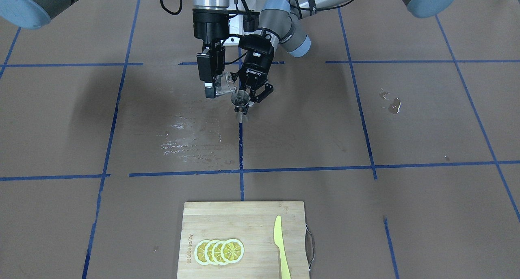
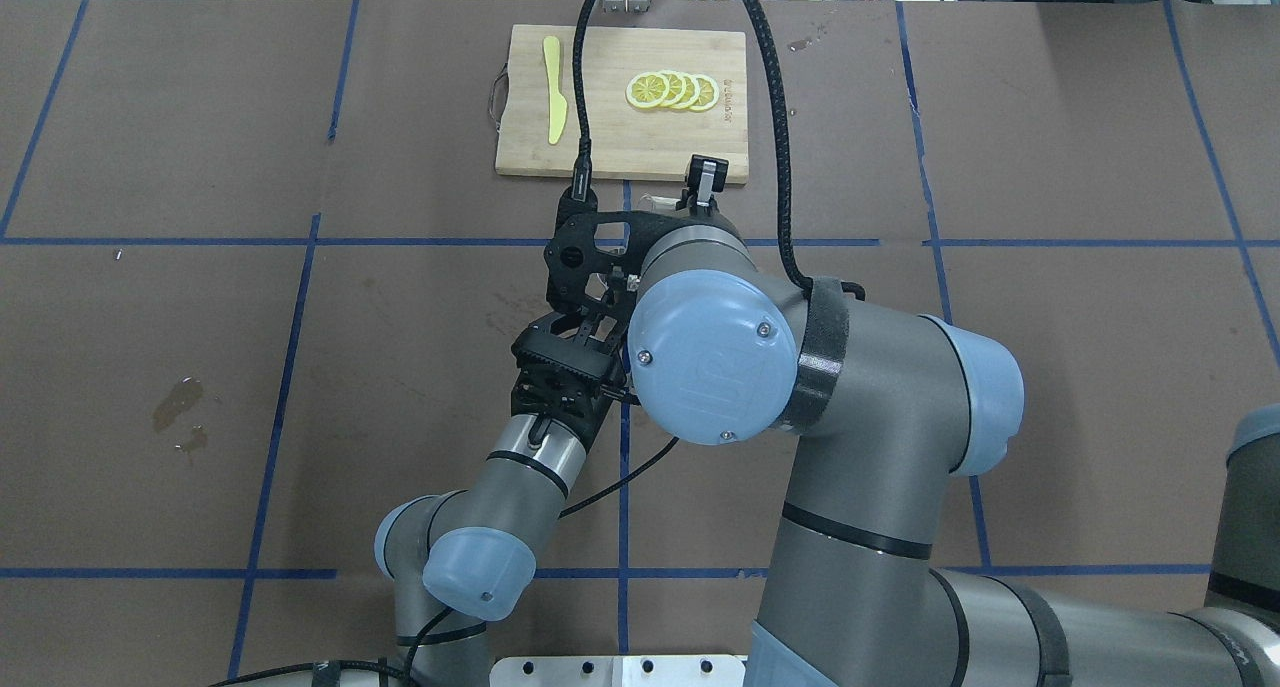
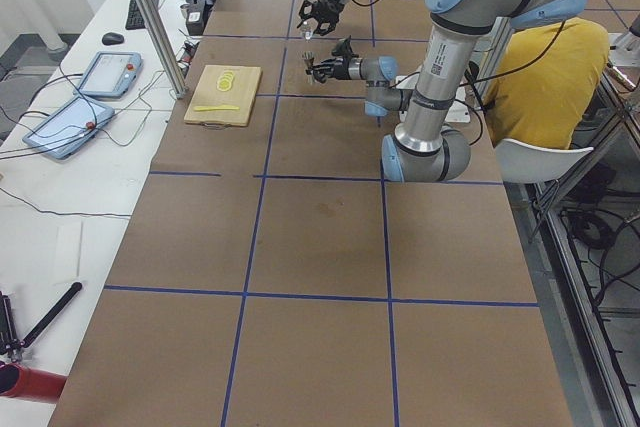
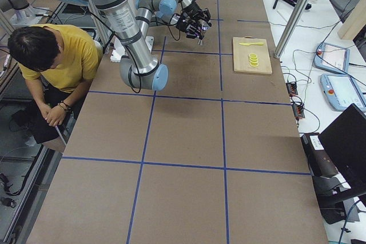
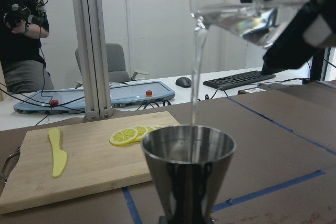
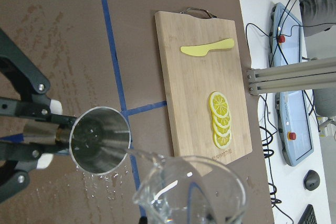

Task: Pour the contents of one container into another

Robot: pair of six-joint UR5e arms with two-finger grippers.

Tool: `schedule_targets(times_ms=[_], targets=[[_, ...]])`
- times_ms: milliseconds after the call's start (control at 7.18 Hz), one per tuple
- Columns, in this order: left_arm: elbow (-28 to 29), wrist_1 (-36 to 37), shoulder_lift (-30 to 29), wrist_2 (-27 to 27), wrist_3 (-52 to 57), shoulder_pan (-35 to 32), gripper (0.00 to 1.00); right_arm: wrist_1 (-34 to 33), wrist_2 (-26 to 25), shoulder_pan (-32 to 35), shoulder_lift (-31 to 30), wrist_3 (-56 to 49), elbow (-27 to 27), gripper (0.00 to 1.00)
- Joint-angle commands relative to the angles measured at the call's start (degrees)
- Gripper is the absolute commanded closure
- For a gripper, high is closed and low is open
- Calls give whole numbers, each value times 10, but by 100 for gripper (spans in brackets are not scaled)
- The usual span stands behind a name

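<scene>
Front-facing view: right end effector (image 1: 217, 86) grips tilted glass (image 1: 226, 85), pouring water (image 5: 195, 77) into upright jigger (image 1: 240, 97) clamped by left end effector (image 1: 245, 105).

Legible markings found: two.

1. Left gripper (image 1: 247, 103): white brand lettering "ROBOTIQ" on the black body, seen right way up in the front-facing view.
2. Right arm, large blue joint cap (image 2: 715, 377): embossed letters "UR", seen turned in the overhead view.

Present but not legible: a line of engraved lettering along one short edge of the cutting board (image 1: 243, 222), and a white sticker on the near arm's silver tube (image 3: 437, 72).
</scene>
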Motion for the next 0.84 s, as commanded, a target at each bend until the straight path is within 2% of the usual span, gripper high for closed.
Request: schedule_targets(times_ms=[0,418,697], targets=[[0,0,0,0,0,0,100,0,-8,0,0,-28,-1,100],[-1,0,0,0,0,0,100,0,-12,0,0,-49,-1,100],[-1,0,0,0,0,0,100,7,-13,1,2,-13,0,100]])
